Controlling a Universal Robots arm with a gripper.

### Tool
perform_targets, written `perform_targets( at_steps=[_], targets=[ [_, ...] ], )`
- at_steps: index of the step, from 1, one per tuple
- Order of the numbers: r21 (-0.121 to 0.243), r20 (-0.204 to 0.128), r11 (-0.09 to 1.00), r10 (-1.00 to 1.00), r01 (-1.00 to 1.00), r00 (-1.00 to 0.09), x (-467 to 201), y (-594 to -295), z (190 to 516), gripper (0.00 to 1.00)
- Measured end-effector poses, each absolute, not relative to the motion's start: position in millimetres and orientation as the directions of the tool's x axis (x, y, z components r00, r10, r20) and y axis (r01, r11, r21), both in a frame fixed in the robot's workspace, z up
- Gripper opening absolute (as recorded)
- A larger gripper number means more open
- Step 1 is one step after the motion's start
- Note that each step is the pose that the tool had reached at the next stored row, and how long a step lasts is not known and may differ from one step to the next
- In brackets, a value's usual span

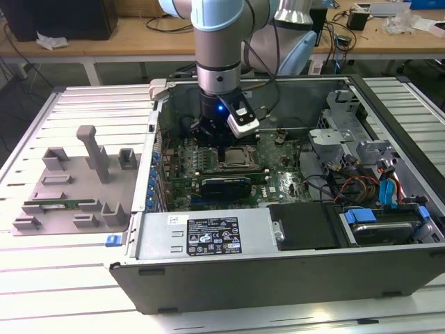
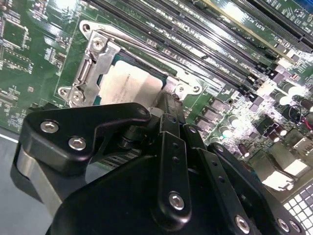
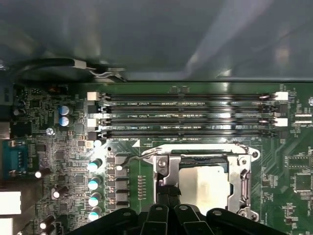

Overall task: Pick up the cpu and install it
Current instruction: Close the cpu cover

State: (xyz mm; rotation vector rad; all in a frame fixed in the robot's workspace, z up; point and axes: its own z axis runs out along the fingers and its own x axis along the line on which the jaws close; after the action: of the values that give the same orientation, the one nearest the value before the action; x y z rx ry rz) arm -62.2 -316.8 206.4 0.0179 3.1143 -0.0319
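Since the cpu [image 3: 203,181] lies flat inside the socket frame [image 3: 242,178], the gripper [image 3: 168,192] hangs low at its edge, jaws drawn together on nothing, perhaps to press rather than grasp.

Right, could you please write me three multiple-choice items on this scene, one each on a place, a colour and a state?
1. The computer case is: A open, inside showing; B closed; C upside down.
2. The cpu lies: A outside the case; B in the socket frame on the motherboard; C on the case's wall.
3. The motherboard is: A red; B blue; C green.
Answers: 1 A, the exterior view looks straight onto its parts; 2 B, the metal frame surrounds it in both wrist views; 3 C, green board shows around the socket.
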Motion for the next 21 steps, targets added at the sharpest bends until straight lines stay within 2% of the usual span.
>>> perform_targets(
  at_steps=[21],
  targets=[
    [-0.02, -0.027, 1.0, 0.002, 0.003, -1.0, -55.6, -316.7, 204.5, 0.11]
  ],
)
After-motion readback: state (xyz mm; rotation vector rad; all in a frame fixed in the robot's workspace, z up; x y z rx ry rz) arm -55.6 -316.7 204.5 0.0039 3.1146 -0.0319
